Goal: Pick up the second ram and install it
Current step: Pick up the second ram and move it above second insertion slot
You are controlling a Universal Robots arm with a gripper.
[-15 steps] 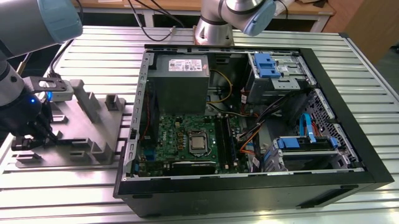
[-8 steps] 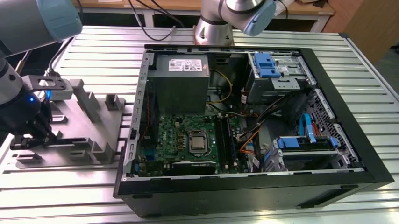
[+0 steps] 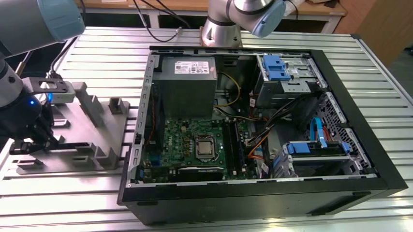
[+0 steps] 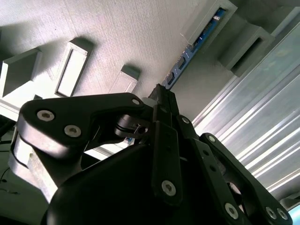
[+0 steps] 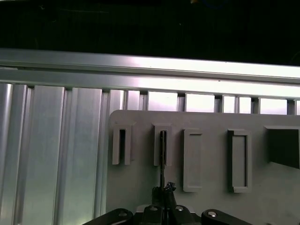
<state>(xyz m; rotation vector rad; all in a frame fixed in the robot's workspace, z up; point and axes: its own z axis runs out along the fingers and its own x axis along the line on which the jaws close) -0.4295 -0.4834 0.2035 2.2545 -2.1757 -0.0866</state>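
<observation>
Exterior view: gripper low at the grey tray, beside the open case

The gripper [image 3: 29, 137], black and built of bolted link plates, sits low over the holder tray [image 3: 84, 145] at the exterior view's left. The tray is matt grey moulded plastic with a fine ribbed grain. It carries raised rectangular pockets and upright blocks.

In the second wrist view the second ram [image 4: 193, 46] stands on edge in one narrow pocket. It is a thin flat stick with a blue-green board, and it runs away from the claw. The claw is drawn narrow, pinched on the near end of the stick. In the first wrist view the stick shows as a thin dark line in its pocket.

The tray lies on a slatted table [image 3: 96, 53] of bright brushed aluminium. Just beside it, toward the exterior view's right, lies a black computer case [image 3: 361, 159] with its side open. Inside are a green motherboard [image 3: 187, 140], a grey sheet-metal power-supply box [image 3: 187, 82], blue plastic drive brackets [image 3: 274, 65] and loose cables. The case's near wall stands between the tray and the motherboard.
</observation>
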